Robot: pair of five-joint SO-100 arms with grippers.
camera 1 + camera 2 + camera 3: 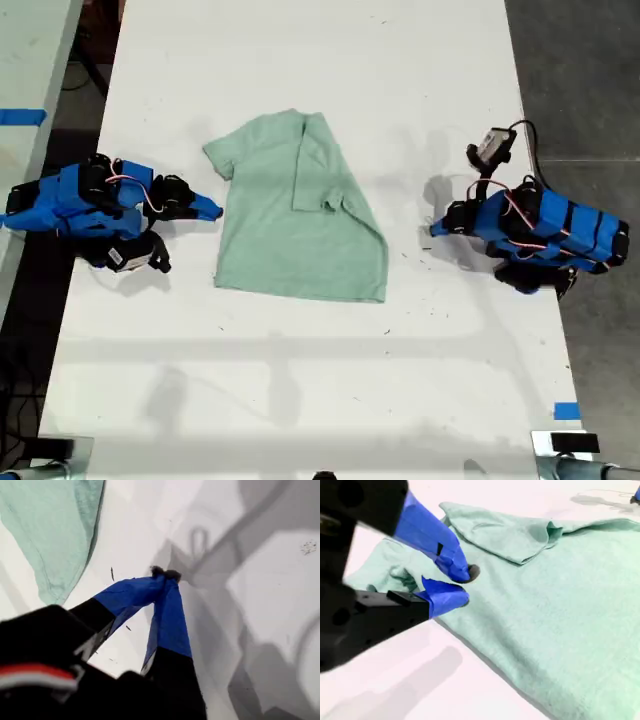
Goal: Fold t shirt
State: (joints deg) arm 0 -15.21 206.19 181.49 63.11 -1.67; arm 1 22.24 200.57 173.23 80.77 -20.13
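The t shirt lay half-folded on the worktop, my first hand clenched empty, my second hand slightly parted beside it.

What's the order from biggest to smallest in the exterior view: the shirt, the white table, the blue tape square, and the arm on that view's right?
1. white table
2. shirt
3. arm on the exterior view's right, though it stands nearer the camera
4. blue tape square

The pale mint-green t shirt lies flat and plain near the middle of the white tabletop. One side, on the exterior view's right, is folded inward over its body, sleeve included.
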